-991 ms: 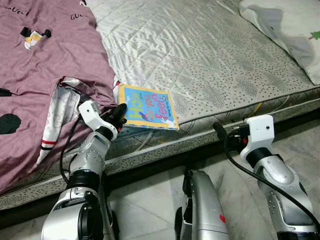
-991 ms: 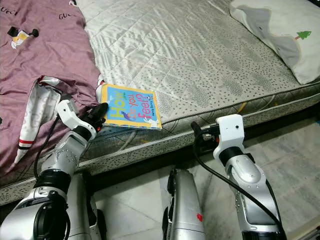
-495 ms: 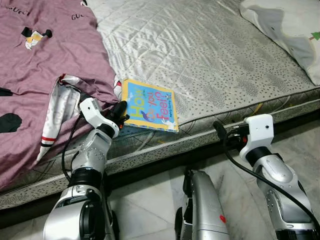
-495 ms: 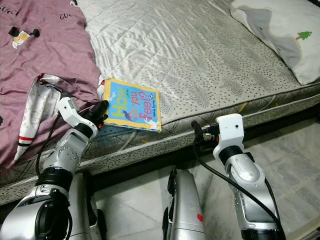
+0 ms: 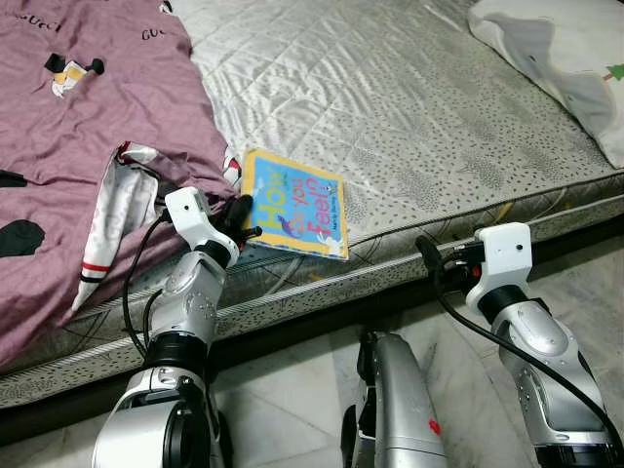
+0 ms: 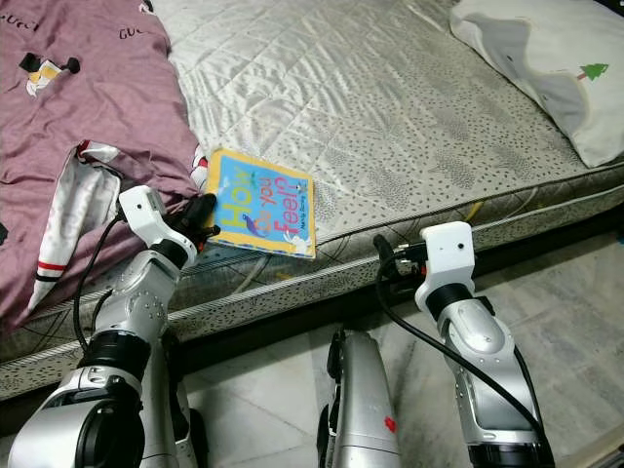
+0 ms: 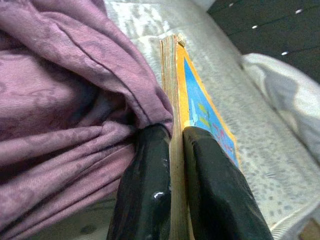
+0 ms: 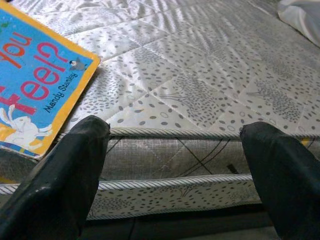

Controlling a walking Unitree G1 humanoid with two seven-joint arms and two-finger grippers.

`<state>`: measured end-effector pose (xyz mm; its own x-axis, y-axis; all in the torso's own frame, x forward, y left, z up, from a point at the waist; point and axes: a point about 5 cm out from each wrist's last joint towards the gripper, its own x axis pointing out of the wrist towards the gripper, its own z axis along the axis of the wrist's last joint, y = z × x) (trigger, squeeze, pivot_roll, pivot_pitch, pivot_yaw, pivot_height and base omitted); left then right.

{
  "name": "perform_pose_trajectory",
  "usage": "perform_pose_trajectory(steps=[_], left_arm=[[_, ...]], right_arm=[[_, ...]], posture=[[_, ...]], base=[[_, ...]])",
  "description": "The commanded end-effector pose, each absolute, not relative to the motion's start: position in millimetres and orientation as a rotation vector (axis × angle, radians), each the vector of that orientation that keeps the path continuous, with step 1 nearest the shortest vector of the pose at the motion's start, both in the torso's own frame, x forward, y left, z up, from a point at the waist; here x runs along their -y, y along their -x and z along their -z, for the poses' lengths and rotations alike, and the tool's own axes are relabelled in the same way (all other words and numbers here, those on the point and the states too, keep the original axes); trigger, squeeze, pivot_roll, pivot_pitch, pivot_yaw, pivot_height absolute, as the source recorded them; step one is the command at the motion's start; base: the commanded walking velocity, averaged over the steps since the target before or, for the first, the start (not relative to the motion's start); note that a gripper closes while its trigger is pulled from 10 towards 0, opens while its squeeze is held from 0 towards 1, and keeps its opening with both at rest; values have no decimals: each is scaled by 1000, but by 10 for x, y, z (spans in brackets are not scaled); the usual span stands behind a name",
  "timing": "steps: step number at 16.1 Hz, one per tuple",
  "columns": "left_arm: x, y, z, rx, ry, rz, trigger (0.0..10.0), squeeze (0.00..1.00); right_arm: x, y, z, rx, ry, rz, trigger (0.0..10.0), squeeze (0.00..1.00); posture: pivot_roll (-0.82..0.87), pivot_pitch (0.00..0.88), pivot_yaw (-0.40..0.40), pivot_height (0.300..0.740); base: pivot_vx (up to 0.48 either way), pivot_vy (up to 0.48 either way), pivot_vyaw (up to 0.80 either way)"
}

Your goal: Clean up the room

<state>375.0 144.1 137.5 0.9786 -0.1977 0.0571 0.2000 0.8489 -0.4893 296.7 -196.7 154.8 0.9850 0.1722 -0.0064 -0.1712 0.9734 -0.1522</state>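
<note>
The book (image 5: 294, 204) lies at the bed's (image 5: 439, 117) edge beside the purple blanket (image 5: 88, 117). Left pincer (image 5: 239, 219) pinches its left edge; right pincer (image 8: 175, 165) spread, idle. Stiff, probably light board; an edge grip suits

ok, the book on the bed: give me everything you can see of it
The book is a thin board-type picture book with a blue cover, orange border and colourful lettering reading "How do you feel?". It sits at the near edge of the quilted mattress, beside the purple blanket. It is closed, its cover up. The left pincer is shut on its edge, one finger on each side. The right pincer is open at the mattress side.
</note>
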Motion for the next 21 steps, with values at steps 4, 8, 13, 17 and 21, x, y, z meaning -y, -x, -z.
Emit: perform_pose_trajectory(steps=[4,8,13,17,21], left_arm=[[-1454,-3665,-989,-210,386,64,10000,0],[-1425,-3589,-814,-293,379,13,10000,1000],[-1378,-3555,-773,-318,365,20,10000,0],[-1314,-3465,-719,-332,379,39,10000,1000],[-1274,-3379,-637,-376,362,71,10000,0]], right_arm=[[1977,-2961,-1510,-3,156,-171,10000,0],[1986,-2933,-1492,-6,157,-168,10000,0],[1984,-2932,-1494,-5,157,-165,10000,0],[1982,-2929,-1490,-5,155,-163,10000,0],[1973,-2943,-1486,-6,153,-164,10000,0]], posture=[[-183,181,-70,501],[-185,194,-67,501],[-183,200,-65,501],[-180,206,-63,501],[-173,204,-64,501]], base=[[0,0,0],[0,0,0],[0,0,0],[0,0,0],[0,0,0]])
